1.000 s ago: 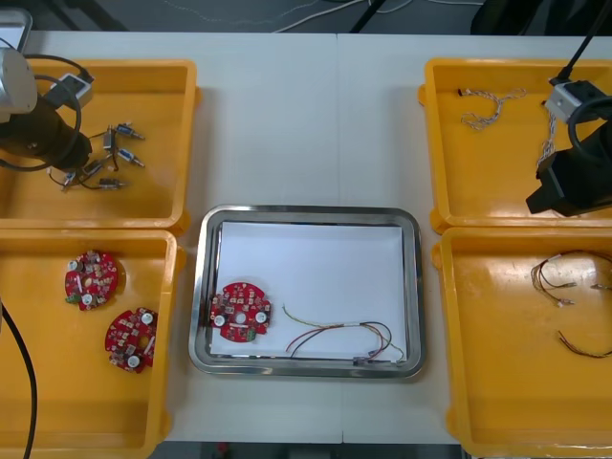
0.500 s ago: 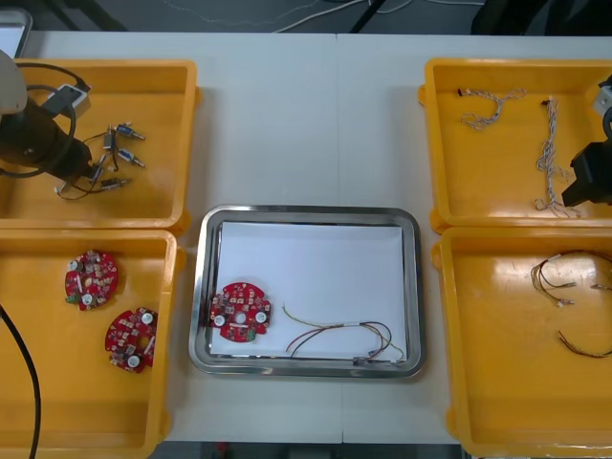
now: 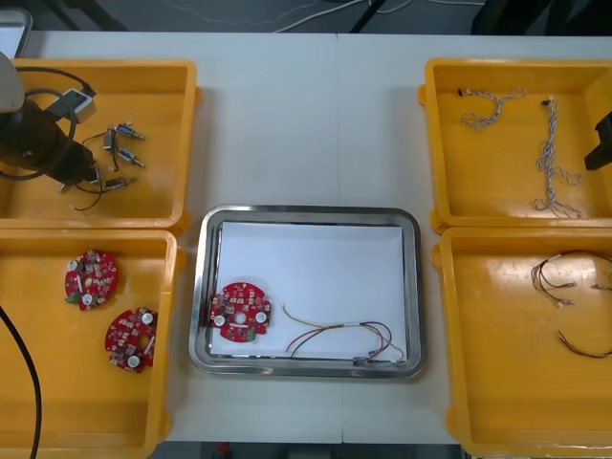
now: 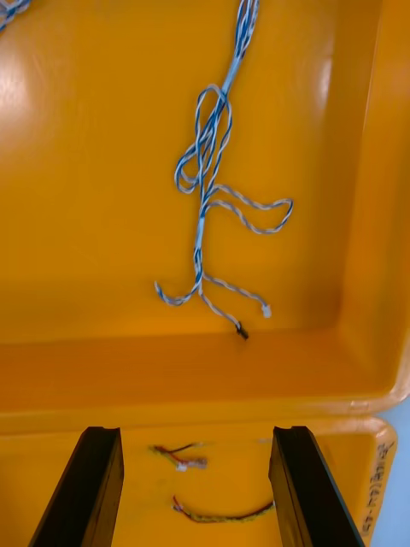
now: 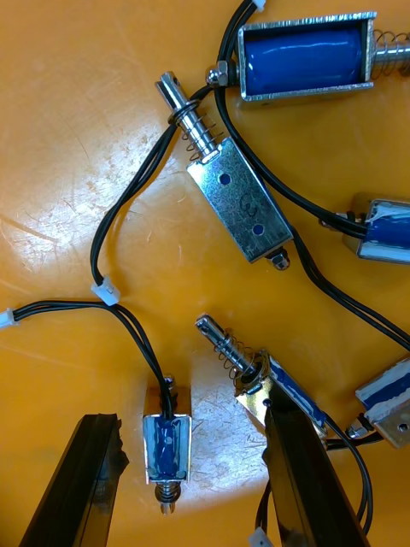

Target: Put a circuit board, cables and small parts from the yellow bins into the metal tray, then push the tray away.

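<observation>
**Both claws wide open: left over the small parts, right at the bin rim**

Your left claw (image 5: pixel 192 419) stands wide open, low over the floor of the far left bin (image 3: pixel 143 72), and it grips nothing. One small metal part (image 5: pixel 166 438) lies between its fingers, close to one finger and clear of the other. A second part (image 5: pixel 243 376) runs partly behind the other finger. More small metal parts (image 5: pixel 239 201) lie just beyond the fingertips, trailing thin black wires (image 5: pixel 128 222). In the front view this claw sits left of that bin's middle, with the parts spread around the middle.

Your right claw (image 4: pixel 196 432) is also wide open and holds nothing. It hangs above the rim where the far right bin (image 3: pixel 497 65) meets the near right bin (image 3: pixel 497 382), by their right edge. A blue and white cable (image 4: pixel 209 171) lies beyond its fingertips on the far right bin's floor, its end close to the bin's near edge. Another blue and white cable (image 3: pixel 490 107) lies by that bin's far edge. Between the fingers, lower down, you see red and yellow cables (image 4: pixel 184 457) near the far right corner of the near right bin.

The tray (image 3: pixel 306 212) sits on the table (image 3: pixel 306 115) between the bins, white inside. A circuit board (image 3: pixel 241 311) lies in its near left corner. A red and yellow wire (image 3: pixel 339 337) runs along its near edge to the near right corner. Two more boards (image 3: pixel 91 277) lie in the far half of the near left bin (image 3: pixel 29 402).
</observation>
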Controlling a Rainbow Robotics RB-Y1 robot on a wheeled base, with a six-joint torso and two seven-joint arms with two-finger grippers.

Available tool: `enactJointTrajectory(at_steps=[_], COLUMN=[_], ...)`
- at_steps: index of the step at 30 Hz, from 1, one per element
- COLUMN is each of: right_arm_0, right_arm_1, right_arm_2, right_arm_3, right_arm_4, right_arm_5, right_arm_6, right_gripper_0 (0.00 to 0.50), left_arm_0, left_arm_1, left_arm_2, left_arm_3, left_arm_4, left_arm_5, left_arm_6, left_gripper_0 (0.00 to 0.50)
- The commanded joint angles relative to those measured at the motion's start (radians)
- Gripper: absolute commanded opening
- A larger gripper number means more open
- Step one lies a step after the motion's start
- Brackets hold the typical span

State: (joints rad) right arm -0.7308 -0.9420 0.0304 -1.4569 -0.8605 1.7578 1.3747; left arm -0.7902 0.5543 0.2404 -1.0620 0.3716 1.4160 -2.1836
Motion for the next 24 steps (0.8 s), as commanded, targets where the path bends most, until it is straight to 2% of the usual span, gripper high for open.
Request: enactJointTrajectory(at_steps=[1,8,16,24], right_arm_0=[-0.091,-0.136,-0.176,-0.176], right_arm_1=[-0.034,0.002,0.060,0.100], right_arm_2=[0.072,0.092,0.140,0.141], right_arm_3=[0.073,0.191,0.328,0.366], right_arm_4=[0.035,0.081,0.141,0.161], right_arm_5=[-0.080,-0.156,-0.288,-0.304], right_arm_6=[0.035,0.047,0.073,0.098], right_gripper_0=[0.500,0.500,0.500,0.500], left_arm_0=[-0.001,-0.006,-0.029,-0.057], left_arm_1=[0.038,0.072,0.107,0.134], left_arm_2=[0.017,0.022,0.042,0.046], left_arm_3=[-0.003,-0.003,-0.010,-0.021], left_arm_4=[0.012,0.059,0.108,0.125], left_arm_5=[-0.012,0.031,0.136,0.204], left_arm_6=[-0.122,-0.131,-0.140,-0.131], left_gripper_0=[0.500,0.500,0.500,0.500])
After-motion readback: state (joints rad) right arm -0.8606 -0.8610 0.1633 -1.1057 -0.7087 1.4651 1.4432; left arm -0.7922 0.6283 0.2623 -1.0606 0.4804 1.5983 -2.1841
